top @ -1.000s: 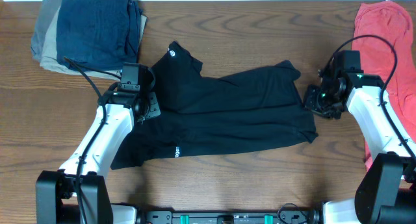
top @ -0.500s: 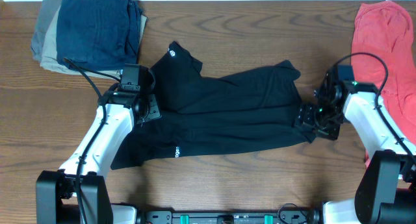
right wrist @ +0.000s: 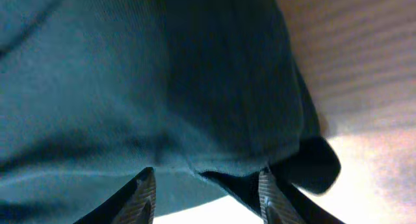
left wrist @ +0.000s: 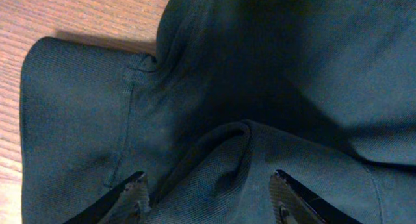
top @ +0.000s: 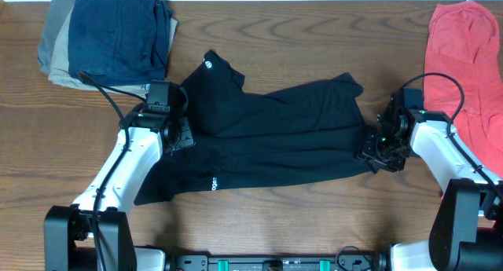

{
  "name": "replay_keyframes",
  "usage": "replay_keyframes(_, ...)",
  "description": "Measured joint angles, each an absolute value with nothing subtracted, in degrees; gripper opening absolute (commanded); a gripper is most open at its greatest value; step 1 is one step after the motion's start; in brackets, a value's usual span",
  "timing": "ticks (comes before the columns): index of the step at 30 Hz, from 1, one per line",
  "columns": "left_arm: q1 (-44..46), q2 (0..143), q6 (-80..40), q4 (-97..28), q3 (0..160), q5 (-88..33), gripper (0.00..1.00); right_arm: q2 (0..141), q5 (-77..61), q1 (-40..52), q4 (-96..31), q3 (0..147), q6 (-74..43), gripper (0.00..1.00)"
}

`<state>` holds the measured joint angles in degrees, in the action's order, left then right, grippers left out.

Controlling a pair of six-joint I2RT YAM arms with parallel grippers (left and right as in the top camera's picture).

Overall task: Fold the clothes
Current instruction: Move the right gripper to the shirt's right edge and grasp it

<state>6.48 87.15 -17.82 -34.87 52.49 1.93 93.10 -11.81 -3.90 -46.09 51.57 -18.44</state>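
A black shirt lies spread and partly folded across the middle of the wooden table. My left gripper is open at the shirt's left side, its fingers straddling a raised fold of the black fabric. My right gripper is open at the shirt's right edge, its fingers over the hem of the fabric, with bare table beyond.
A stack of folded clothes, dark blue on grey, sits at the back left. A red garment lies along the right edge. The wooden table shows behind the shirt.
My right gripper has moved down and left from beside the shirt onto its lower right edge. The left arm has stayed put.
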Motion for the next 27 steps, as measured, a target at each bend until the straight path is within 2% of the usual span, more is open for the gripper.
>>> replay_keyframes(2,6.48,87.15,-17.82,-34.89,52.47,1.93,0.61,93.1,-11.84,-3.9,-44.58,51.16,-18.55,0.47)
replay_keyframes(5,6.48,87.15,-17.82,-34.87,52.45,1.93,0.61,93.12,-11.79,-3.9,-42.35,49.91,-18.65,0.4)
replay_keyframes(9,6.48,87.15,-17.82,-34.87,52.45,1.93,0.61,93.12,-11.94,-3.9,-41.17,48.53,-18.9,0.16)
replay_keyframes(13,6.48,87.15,-17.82,-34.87,52.4,1.96,0.61,93.12,-11.99,-3.9,-40.07,48.4,-18.7,0.02)
replay_keyframes(27,6.48,87.15,-17.82,-34.87,52.4,1.93,0.62,93.12,-11.46,-3.9,-38.35,48.4,-18.81,0.02)
